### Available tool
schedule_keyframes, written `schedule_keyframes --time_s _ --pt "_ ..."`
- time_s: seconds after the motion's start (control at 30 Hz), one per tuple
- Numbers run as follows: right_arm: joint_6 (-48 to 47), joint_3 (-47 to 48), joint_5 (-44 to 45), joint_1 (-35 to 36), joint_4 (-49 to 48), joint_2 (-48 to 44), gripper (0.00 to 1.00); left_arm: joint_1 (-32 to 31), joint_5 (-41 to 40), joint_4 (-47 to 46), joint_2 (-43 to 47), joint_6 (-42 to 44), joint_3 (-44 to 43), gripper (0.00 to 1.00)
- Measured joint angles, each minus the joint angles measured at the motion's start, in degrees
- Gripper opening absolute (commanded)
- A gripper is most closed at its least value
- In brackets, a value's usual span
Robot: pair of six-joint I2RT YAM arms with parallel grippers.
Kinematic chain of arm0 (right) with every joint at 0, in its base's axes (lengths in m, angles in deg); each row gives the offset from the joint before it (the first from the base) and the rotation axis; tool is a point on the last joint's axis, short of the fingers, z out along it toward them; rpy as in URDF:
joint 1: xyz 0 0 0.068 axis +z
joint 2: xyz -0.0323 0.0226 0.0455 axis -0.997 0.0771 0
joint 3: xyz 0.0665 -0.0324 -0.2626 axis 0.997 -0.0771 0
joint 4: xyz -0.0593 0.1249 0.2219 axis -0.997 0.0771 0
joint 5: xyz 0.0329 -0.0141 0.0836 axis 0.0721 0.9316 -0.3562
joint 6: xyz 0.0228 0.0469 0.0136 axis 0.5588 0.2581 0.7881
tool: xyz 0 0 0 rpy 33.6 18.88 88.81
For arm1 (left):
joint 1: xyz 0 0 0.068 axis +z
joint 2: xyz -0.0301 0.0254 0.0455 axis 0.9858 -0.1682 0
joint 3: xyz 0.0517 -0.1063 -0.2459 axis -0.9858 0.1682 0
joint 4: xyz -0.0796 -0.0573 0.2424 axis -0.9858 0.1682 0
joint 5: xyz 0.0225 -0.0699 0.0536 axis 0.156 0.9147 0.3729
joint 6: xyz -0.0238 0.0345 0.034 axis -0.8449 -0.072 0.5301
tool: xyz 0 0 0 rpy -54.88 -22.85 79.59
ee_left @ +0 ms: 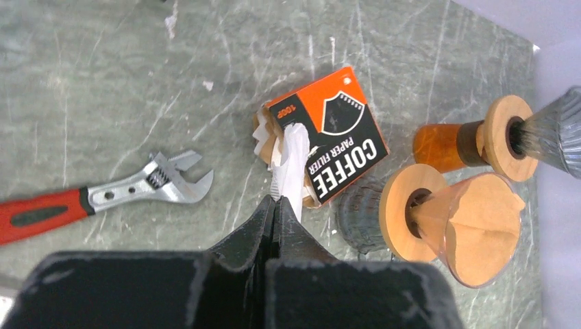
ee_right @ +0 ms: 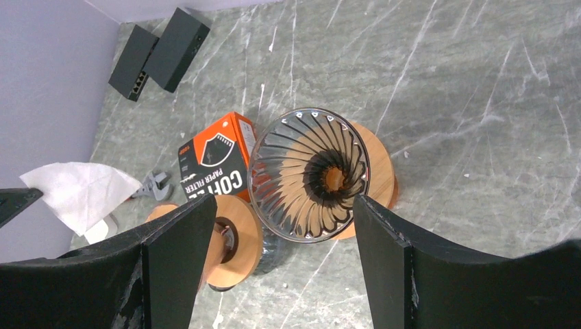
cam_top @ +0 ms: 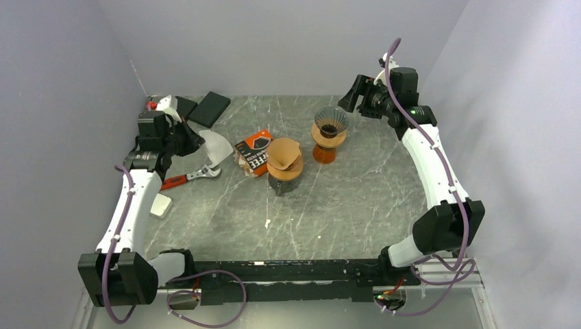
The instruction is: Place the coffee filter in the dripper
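**Desk:** What sits nearest on the bench [cam_top: 342,205]?

**Photographer:** A small white case, left side, then a red-handled wrench [cam_top: 192,177]. Above and just beyond it, the left hand [ee_left: 275,202] is pinched together on a white coffee filter [cam_top: 218,147], held up off the surface.

**Desk:** How does it lie?

**Photographer:** Folded flat, gripped at one edge. Its long axis runs straight out from the fingertips, pointing toward the middle of the bench and the orange filter box [cam_top: 252,152] just beside it.

**Desk:** And the drippers?

**Photographer:** Two, both upright. The nearer dripper [cam_top: 284,156], beside the box, carries a brown filter [ee_left: 473,226]. Farther right stands the empty glass dripper [ee_right: 308,175] on its wooden collar.

**Desk:** The other arm?

**Photographer:** The right hand [ee_right: 282,202] hovers above that empty dripper, fingers wide apart, holding nothing. Two black boxes [cam_top: 209,108] lie at the far left edge.
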Motion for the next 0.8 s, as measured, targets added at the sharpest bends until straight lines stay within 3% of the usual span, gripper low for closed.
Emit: schedule_keyframes --time_s 0.4,0.8 --pt "0.15 -0.72 -3.58 -0.09 -1.70 -0.79 0.88 0.04 17.64 -12.39 -5.16 5.22 -4.98 0.00" --pt "0.59 -0.81 -15.30 -0.11 -7.32 -1.75 1.00 -4.46 34.64 -29.03 -11.56 10.25 -14.60 0.00"
